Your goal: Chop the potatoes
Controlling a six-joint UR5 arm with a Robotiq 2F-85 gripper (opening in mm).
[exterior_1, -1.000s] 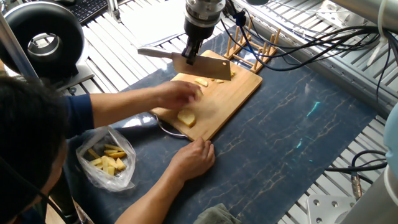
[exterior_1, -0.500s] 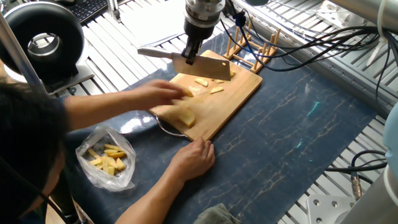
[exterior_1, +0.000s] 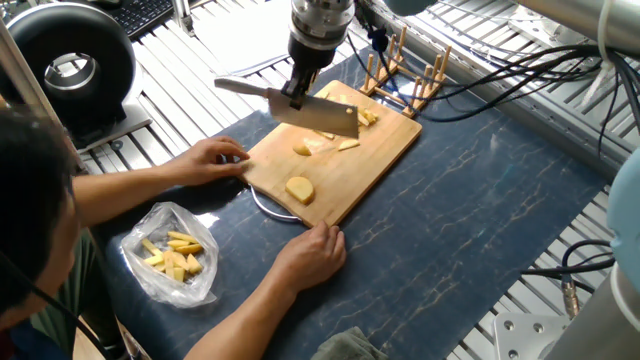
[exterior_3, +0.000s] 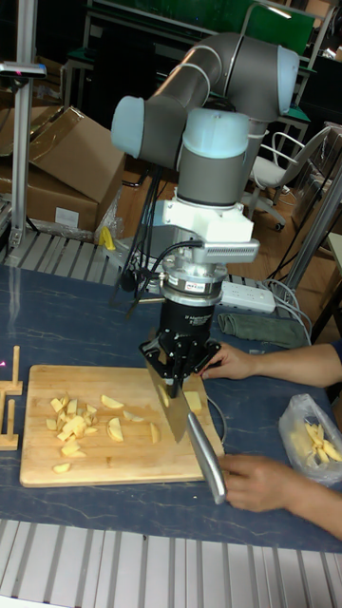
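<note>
Plastic bag (exterior_1: 172, 262): clear, nearest the camera on the blue counter (exterior_1: 470, 220); holds yellow pieces, cut potato like that on the board.
Hands: person's right hand (exterior_1: 312, 252) rests at the near edge of the cutting board (exterior_1: 385, 150); left hand (exterior_1: 215, 158) lies flat just beside the board's left end, off the wood.
Potatoes (exterior_1: 300, 189): one rounded chunk sits alone on the near part of the board; smaller slices lie mid-board under the blade, and a pile of cut pieces (exterior_3: 71, 418) is at the far end by the wooden rack (exterior_1: 405, 75).
Handling (judgement): peeled flesh looks wet and slippery, firm but light; the rounded chunk may roll or skid under a blade. Best pinned on its flat cut face, held at the sides away from the cut line.
Tool (exterior_3: 178, 376): clenched on the cleaver (exterior_1: 320, 115), gripping at the handle-blade junction; blade hangs above the board, apparently clear of the slices.
Change from half a second ago: left hand has withdrawn from the board to the counter; cleaver has shifted slightly down and left.
</note>
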